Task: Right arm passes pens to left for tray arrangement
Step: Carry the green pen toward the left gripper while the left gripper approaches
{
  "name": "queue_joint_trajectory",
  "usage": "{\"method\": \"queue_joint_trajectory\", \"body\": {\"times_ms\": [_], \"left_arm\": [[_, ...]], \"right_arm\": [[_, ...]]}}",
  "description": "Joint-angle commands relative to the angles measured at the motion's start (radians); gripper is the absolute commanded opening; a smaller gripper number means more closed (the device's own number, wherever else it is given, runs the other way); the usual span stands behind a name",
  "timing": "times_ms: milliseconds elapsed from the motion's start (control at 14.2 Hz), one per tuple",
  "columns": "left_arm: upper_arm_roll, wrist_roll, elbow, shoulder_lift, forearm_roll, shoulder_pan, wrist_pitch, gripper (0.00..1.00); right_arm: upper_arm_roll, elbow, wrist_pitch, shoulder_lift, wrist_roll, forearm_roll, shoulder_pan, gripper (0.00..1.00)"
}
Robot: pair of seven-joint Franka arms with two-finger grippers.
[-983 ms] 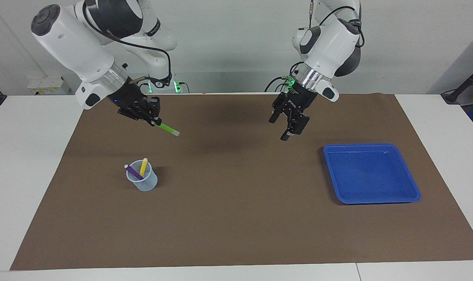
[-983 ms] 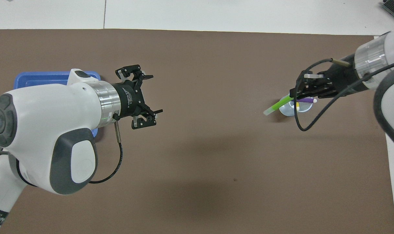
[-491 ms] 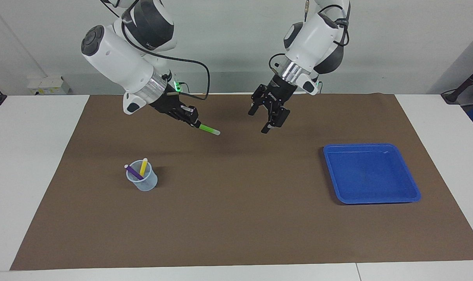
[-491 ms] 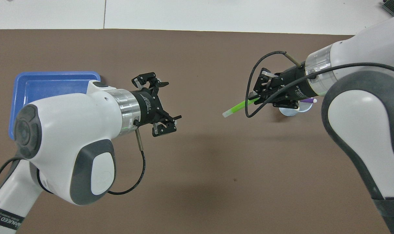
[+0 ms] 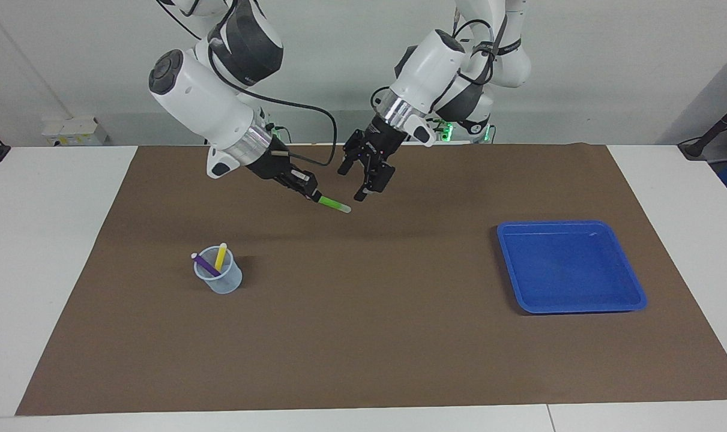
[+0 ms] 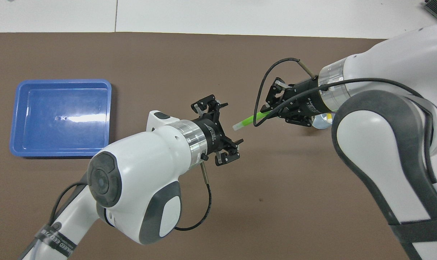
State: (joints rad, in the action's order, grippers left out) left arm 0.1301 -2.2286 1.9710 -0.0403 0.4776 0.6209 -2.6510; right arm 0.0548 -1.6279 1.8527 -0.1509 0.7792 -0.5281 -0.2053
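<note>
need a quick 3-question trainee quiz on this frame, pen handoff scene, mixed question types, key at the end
1. True or false: the shallow bright blue plastic tray already holds a pen.
2. Which slim marker pen is the right gripper shut on over the brown mat? A) purple B) green C) yellow
3. Fill in: the purple marker pen and the yellow marker pen stand in the translucent bluish plastic ____.

Key:
1. False. The tray is empty.
2. B. It holds the green marker pen, pale end pointing at the left gripper, whose fingers are open and not yet on the pen.
3. cup
</note>
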Motion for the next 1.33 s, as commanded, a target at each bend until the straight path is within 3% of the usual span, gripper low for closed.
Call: {"method": "queue_joint_trajectory", "body": {"times_ms": [0, 211, 491, 842, 1053, 1264], "left_arm": [[-0.015, -0.006, 0.011, -0.01, 0.018, 0.028, -0.036, 1.0], [-0.015, -0.009, -0.007, -0.085, 0.016, 0.054, -0.147, 1.0], [-0.017, -0.013, -0.007, -0.087, 0.016, 0.04, -0.147, 0.91], [-0.024, -0.008, -0.029, -0.087, 0.012, 0.036, -0.078, 0.88], [-0.026, 0.003, -0.053, -0.076, 0.001, -0.006, 0.005, 0.73], [-0.026, 0.02, -0.053, -0.072, 0.001, -0.007, 0.014, 0.71]], "right_arm": [[0.0, -0.04, 0.049, 0.031, 0.04, -0.026, -0.023, 0.07], [0.0, -0.041, 0.062, 0.031, 0.06, -0.026, -0.028, 0.07], [0.0, -0.041, 0.092, 0.03, 0.087, -0.027, -0.055, 0.07], [0.0, -0.04, 0.1, 0.028, 0.094, -0.026, -0.062, 0.07], [0.0, -0.038, 0.102, 0.028, 0.092, -0.026, -0.062, 0.07], [0.0, -0.036, 0.102, 0.027, 0.091, -0.026, -0.062, 0.07]]}}
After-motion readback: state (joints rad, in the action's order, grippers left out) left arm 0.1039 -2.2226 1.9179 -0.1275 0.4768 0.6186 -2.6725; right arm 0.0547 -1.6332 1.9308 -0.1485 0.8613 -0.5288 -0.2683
